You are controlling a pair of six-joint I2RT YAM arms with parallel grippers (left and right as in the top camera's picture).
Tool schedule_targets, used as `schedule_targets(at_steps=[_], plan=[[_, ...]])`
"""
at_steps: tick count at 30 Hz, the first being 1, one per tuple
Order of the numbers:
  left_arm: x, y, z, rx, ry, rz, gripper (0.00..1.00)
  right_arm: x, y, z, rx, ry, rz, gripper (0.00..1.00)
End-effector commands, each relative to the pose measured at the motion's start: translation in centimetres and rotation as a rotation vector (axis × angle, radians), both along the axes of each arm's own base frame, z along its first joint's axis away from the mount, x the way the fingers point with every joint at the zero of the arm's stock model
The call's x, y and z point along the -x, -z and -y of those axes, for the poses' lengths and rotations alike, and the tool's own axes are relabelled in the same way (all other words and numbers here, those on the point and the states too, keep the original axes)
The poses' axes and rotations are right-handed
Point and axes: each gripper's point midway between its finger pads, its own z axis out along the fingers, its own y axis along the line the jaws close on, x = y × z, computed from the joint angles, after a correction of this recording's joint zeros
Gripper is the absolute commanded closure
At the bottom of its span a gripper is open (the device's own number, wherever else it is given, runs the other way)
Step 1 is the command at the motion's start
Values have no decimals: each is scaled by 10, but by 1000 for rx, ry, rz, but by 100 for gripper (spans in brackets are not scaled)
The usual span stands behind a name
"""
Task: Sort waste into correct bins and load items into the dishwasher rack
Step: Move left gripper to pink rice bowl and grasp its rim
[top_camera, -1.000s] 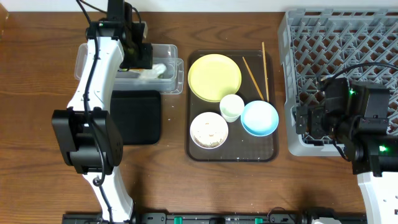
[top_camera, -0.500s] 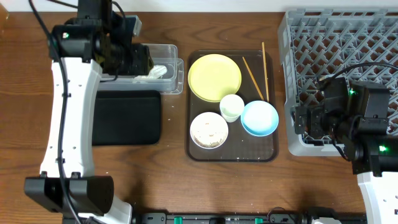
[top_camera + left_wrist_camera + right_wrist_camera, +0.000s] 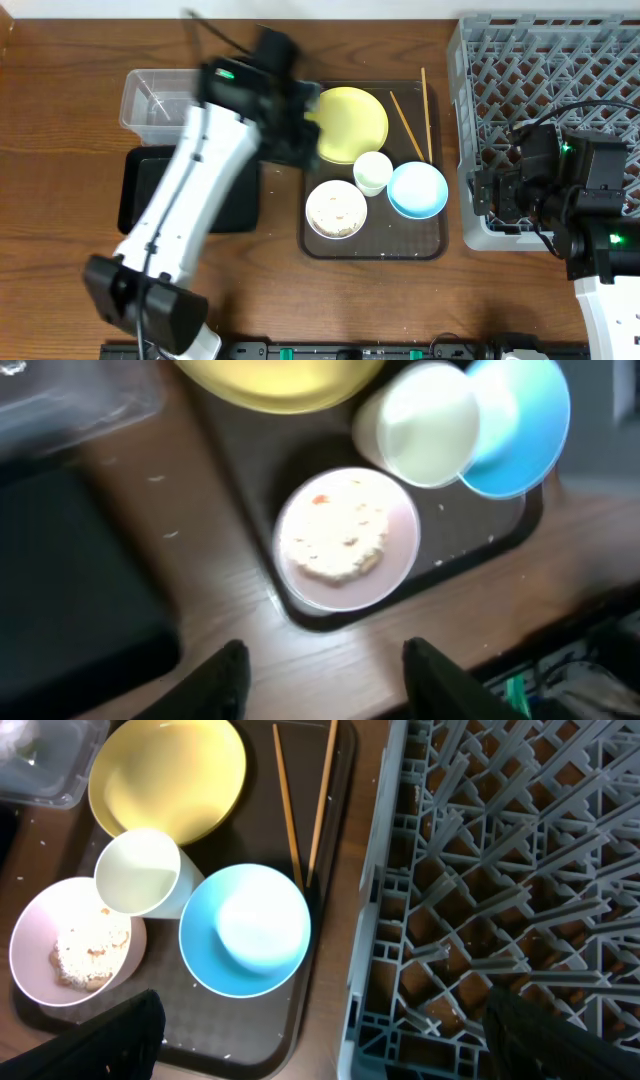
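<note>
Left hand [image 3: 330, 685] is hovering above the left edge of the brown serving tray [image 3: 375, 250], its fingers spread with nothing between them; the white bowl [image 3: 345, 540] is sitting close to it, and the arm is showing blurred from overhead. Right hand [image 3: 330, 1050] is hanging at the front left corner of the dishwasher rack [image 3: 545, 60], likewise spread and holding nothing.

Judging progress, little of the loading is showing as done. Rice [image 3: 335, 545] is lying in the white bowl, so that waste is waiting to be binned. The small white cup [image 3: 373, 172], light blue bowl [image 3: 417, 190], yellow plate [image 3: 350, 122] and chopsticks [image 3: 415, 115] are all resting on the serving tray, and no dish is showing in the rack's visible pegs. No wrapper or scrap is lying on the tray or the counter [image 3: 60, 250]. The clear tub [image 3: 150, 95] is partly hidden by the arm, so its contents cannot be told; the black tray [image 3: 135, 190] is looking bare where visible.
</note>
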Motion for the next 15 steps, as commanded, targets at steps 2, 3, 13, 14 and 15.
schedule_targets(at_steps=[2,3,13,14,15], plan=[[26,39,35,-91,64,-6,53,-2,-6,-6,-20,-13,9,1],[33,49,46,-90,91,-6,54,-2,-6,-6,-20,-14,8,1],[70,126,92,-138,202,39,55,-1,-5,-7,-23,-16,5,1],[69,130,92,-160,206,53,55,-1,-5,-7,-23,-16,5,1],[67,134,92,-184,209,67,55,-1,-5,-7,-23,-16,5,1]])
